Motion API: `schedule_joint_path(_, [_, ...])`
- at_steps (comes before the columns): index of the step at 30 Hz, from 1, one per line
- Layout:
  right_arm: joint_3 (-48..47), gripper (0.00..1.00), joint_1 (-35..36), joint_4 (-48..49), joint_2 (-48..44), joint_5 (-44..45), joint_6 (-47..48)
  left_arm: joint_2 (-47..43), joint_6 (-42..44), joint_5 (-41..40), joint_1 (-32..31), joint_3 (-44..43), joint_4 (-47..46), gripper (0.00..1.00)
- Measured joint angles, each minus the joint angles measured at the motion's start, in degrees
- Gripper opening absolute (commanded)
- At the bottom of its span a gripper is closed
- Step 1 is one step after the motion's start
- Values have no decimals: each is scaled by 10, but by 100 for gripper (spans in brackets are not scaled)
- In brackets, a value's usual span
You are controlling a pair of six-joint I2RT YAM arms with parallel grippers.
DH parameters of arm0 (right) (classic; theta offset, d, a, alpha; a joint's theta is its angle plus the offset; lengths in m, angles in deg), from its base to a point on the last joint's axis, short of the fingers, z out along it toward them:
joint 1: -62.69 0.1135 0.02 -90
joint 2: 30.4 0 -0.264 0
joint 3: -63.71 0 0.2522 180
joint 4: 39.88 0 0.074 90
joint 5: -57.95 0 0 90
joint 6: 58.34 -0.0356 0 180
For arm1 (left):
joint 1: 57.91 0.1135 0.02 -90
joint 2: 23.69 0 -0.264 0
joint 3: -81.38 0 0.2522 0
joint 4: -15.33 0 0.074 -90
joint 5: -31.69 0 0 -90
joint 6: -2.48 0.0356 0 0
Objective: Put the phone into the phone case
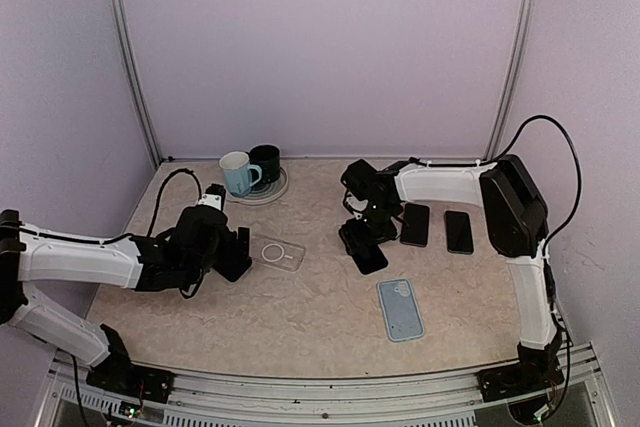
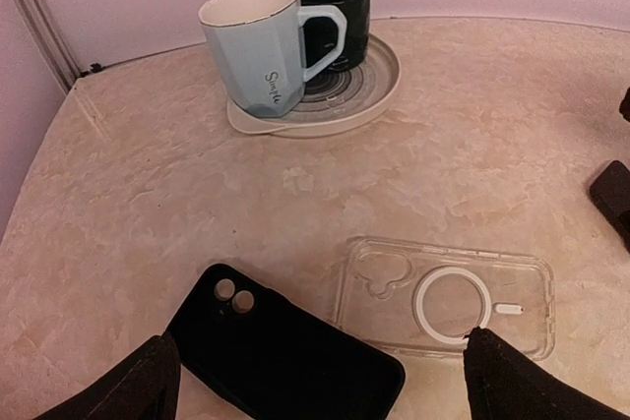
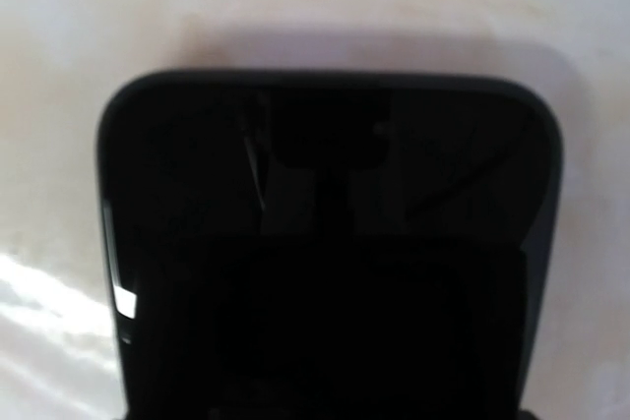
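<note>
The left gripper's fingers (image 2: pixel 148 386) stand wide apart above the table (image 1: pixel 300 332), near a flat black item (image 2: pixel 285 356) with two camera rings; phone or case, I cannot tell. The clear case (image 2: pixel 448 297) lies just beside it. The right gripper (image 1: pixel 360 241) sits over the tilted black phone (image 3: pixel 325 243) mid-table, its grip unreadable. Near it lie a blue case (image 1: pixel 401 309), a dark phone (image 1: pixel 415 224) and a second dark phone (image 1: pixel 459 231).

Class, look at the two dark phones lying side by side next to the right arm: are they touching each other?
Apart. The top external view shows a strip of table between the inner phone and the outer phone.
</note>
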Motion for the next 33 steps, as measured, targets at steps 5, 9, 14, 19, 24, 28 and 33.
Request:
schedule_joint_path(5, [29, 54, 3, 41, -28, -1, -3, 2, 32, -1, -39, -4, -18, 99])
schedule_joint_path(9, [86, 51, 3, 89, -94, 5, -15, 25, 67, -1, -85, -29, -37, 99])
schedule_joint_path(14, [162, 48, 4, 130, -197, 43, -35, 56, 87, 0, -113, -47, -48, 99])
schedule_joint_path(19, [263, 48, 28, 162, -301, 96, -79, 76, 87, 3, -118, -55, -51, 99])
schedule_joint_path(24, [353, 49, 98, 163, -362, 125, -166, 82, 87, 8, -121, -57, -58, 99])
schedule_joint_path(28, [395, 49, 149, 135, -366, 138, -253, 91, 87, 16, -121, -57, -66, 99])
schedule_joint_path(33, [416, 49, 188, 105, -366, 157, -330, 95, 96, 20, -121, -61, -70, 99])
